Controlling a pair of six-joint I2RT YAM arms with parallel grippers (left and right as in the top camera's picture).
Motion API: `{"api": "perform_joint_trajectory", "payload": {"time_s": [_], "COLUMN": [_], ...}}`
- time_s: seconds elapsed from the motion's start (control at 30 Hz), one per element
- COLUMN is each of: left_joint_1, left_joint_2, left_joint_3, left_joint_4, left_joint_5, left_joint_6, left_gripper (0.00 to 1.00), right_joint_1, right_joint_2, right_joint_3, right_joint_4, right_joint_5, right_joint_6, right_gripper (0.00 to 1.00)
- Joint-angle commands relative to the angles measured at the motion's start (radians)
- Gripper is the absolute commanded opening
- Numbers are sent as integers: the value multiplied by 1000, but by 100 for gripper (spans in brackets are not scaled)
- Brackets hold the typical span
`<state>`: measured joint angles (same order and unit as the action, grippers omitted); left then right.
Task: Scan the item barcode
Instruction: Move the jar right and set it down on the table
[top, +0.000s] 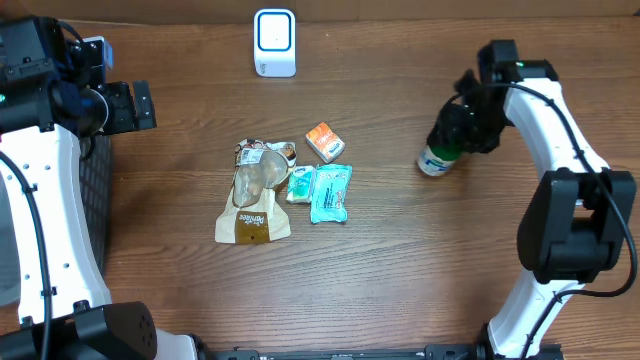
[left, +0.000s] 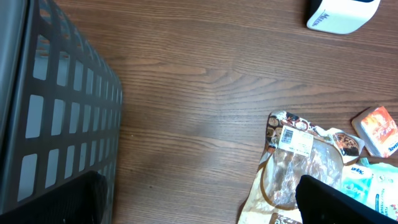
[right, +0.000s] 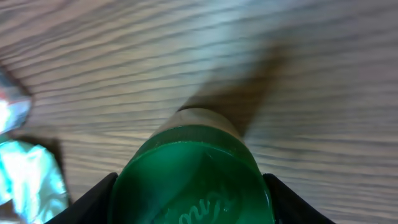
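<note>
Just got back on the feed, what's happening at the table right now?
The right tool is closed on the top of a green-capped bottle at the right of the table, away from the white scanner at the far edge. Whether the bottle is lifted is hard to tell. The left tool hangs open beside the grey basket, holding nothing. A snack bag, an orange packet and teal pouches lie in the middle.

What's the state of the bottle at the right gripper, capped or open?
Capped. The right wrist view shows a green cap seated on the bottle, with the right gripper closed on it, fingers on either side.
</note>
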<state>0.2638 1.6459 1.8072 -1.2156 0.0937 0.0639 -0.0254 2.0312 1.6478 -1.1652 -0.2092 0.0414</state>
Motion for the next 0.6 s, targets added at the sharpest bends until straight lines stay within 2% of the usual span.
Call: {"api": "perform_joint_trajectory", "payload": {"time_s": [0.0, 0.1, 0.4, 0.57], "left_joint_1": [4, 4, 4, 4], "left_joint_2": [3, 3, 3, 3], "left_joint_3": [13, 13, 13, 13], "left_joint_4": [0, 0, 0, 0], "left_joint_5": [0, 0, 0, 0], "left_joint_6": [26, 26, 26, 26], "left_gripper": [100, 99, 99, 100], "right_joint_1": [-33, -33, -33, -34], "right_joint_2": [-8, -8, -8, -8], "right_joint_3": [-11, -11, -11, -11], "right_joint_4": [11, 21, 23, 2], "right_joint_5": [119, 210, 221, 231], "right_joint_6": [47, 49, 49, 49], "right_gripper": [53, 53, 53, 73]}}
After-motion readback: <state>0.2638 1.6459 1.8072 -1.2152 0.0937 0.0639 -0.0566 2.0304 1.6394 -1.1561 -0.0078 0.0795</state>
